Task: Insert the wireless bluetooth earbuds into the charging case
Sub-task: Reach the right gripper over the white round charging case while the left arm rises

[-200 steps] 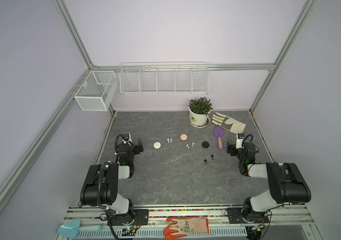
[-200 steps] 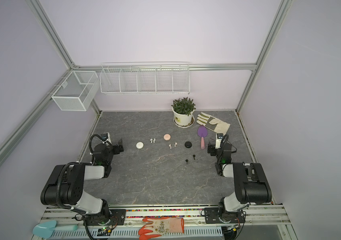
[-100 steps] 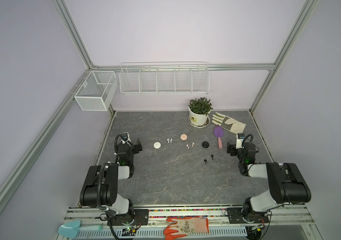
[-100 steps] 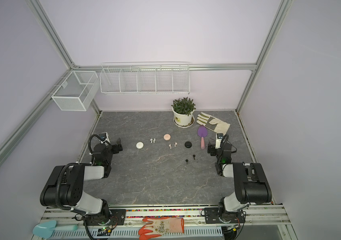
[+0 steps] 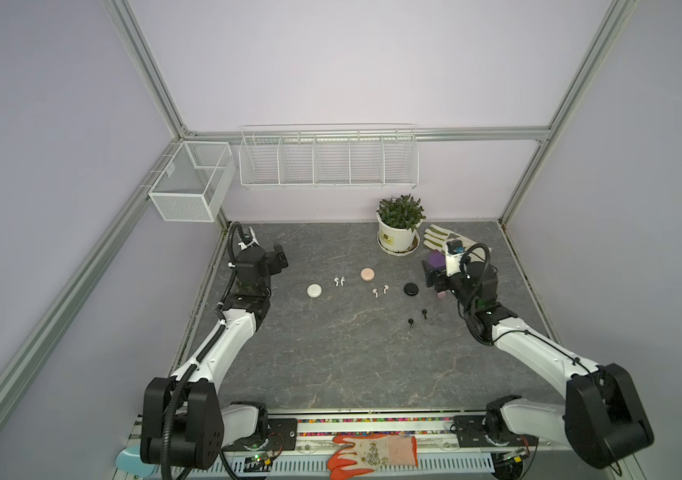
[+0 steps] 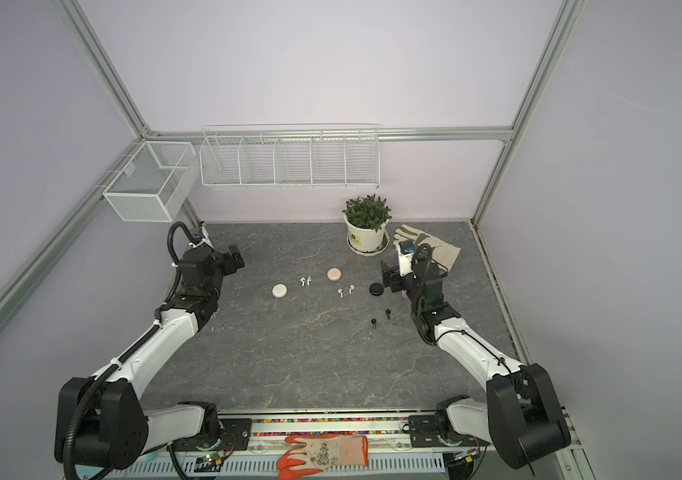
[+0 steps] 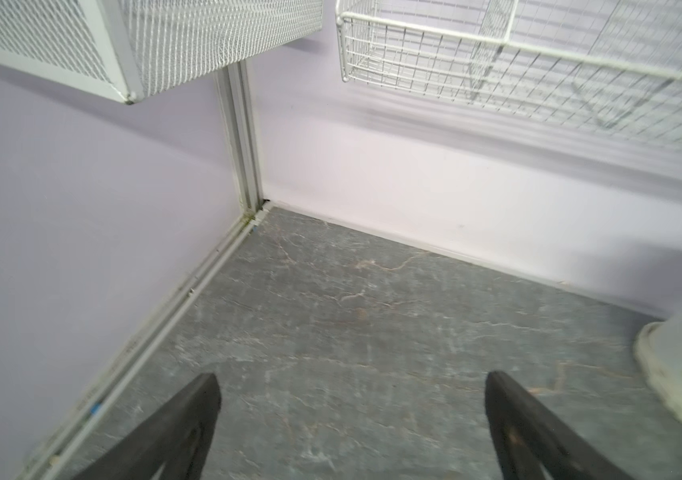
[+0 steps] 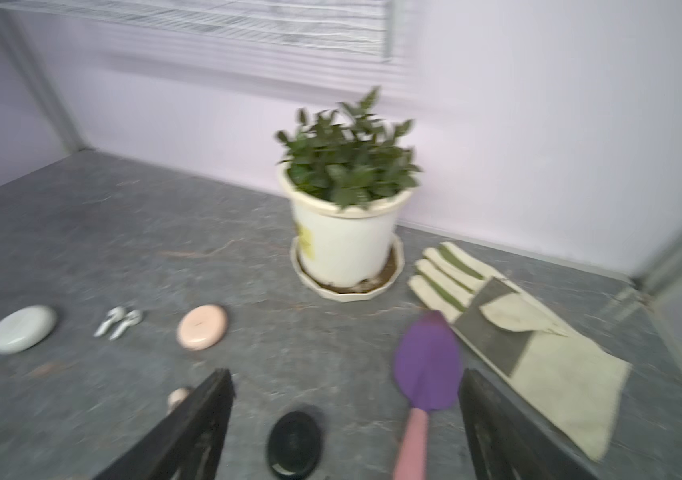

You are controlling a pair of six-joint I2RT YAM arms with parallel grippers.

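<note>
Three round charging cases lie in a row on the grey table: white (image 5: 314, 290), pink (image 5: 367, 273) and black (image 5: 410, 289). Two white earbuds (image 5: 339, 281) lie between the white and pink cases. Two pinkish earbuds (image 5: 380, 290) lie in front of the pink case, and two black earbuds (image 5: 417, 318) in front of the black one. My right gripper (image 5: 432, 278) hovers open just right of the black case (image 8: 294, 444), which shows between its fingers (image 8: 202, 419). My left gripper (image 5: 279, 262) is open and empty, left of the white case (image 6: 279, 290), facing the back corner.
A potted plant (image 5: 399, 228) stands at the back. A cream work glove (image 8: 518, 328) and a purple trowel (image 8: 428, 370) lie right of it, close to my right gripper. Wire baskets (image 5: 329, 160) hang on the back wall, and a mesh bin (image 5: 190, 187) hangs at the left.
Both arms have risen and reached forward. My right gripper has moved left toward the black case, and my left gripper has moved up and toward the back. Both stay open.
</note>
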